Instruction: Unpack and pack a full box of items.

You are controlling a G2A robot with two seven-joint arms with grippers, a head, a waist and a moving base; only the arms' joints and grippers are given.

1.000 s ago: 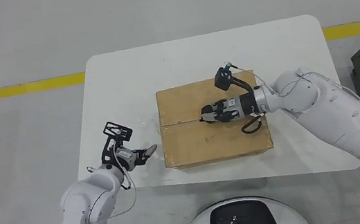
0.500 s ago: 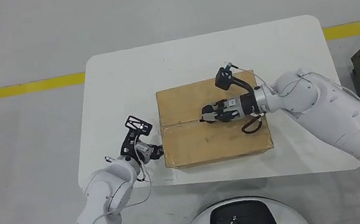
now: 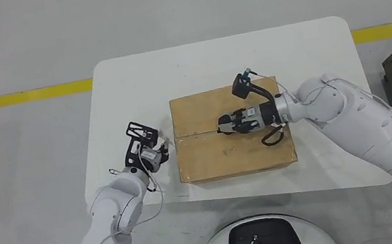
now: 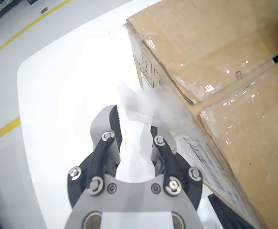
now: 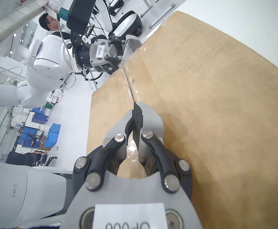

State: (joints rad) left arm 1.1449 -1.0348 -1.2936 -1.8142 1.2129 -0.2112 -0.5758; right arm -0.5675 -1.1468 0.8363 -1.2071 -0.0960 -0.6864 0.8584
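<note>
Cardboard box, one only, stands on the white bench, its two flaps closed along one taped seam. Of the two hands, the right hand is over the lid at the seam, fingers pressed together. The left hand, fingers spread, is at the box's end beside the seam. One loose strip of clear tape hangs off that end, across one fingertip.

The top camera looks down on the table; both wrist cameras sit close to the box, which all share.
</note>
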